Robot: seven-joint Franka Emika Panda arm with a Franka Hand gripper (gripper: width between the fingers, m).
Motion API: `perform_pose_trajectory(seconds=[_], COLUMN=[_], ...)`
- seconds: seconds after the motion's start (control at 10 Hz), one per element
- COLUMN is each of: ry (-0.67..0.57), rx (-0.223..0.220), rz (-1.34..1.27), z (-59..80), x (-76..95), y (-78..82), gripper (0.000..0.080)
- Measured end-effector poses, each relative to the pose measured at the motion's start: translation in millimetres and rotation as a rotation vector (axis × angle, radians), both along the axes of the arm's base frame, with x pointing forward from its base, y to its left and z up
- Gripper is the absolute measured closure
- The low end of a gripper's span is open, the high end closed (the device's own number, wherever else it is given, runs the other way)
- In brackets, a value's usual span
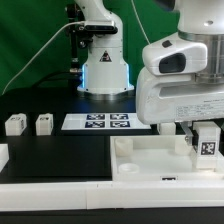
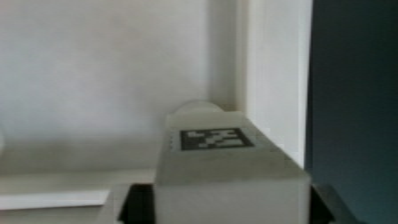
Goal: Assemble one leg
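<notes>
The claw (image 1: 206,138) grips the leg (image 1: 207,142): a chunky, smooth white plastic block bearing a black-and-white square tag.

A white leg (image 2: 217,160) fills the lower centre of the wrist view, its black-and-white marker tag (image 2: 214,138) facing the camera; dark parts of the hand (image 2: 222,200) flank it on both sides at the frame's lower edge; behind it lies a pale white surface (image 2: 89,80) with a raised rim (image 2: 270,60); beyond the rim, the dark tabletop (image 2: 356,90).
</notes>
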State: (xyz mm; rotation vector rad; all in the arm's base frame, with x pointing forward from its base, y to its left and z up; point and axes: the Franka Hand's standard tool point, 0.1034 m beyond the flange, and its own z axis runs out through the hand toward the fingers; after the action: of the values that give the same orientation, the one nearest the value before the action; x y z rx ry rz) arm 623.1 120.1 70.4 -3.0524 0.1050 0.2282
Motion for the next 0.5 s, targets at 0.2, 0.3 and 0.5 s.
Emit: perform_pose_trajectory(seconds=[0.2,0.3,0.5], ry=[0.018,0.027,0.045], rx=[-0.041,-0.057,-0.092], rz=[-0.287,-0.389,-0.603], z=[0.5,0.5,0.3], x=[0.5,0.5,0.0], y=[0.7,0.8,2.1], gripper=[0.0506,0.0505,0.0505])
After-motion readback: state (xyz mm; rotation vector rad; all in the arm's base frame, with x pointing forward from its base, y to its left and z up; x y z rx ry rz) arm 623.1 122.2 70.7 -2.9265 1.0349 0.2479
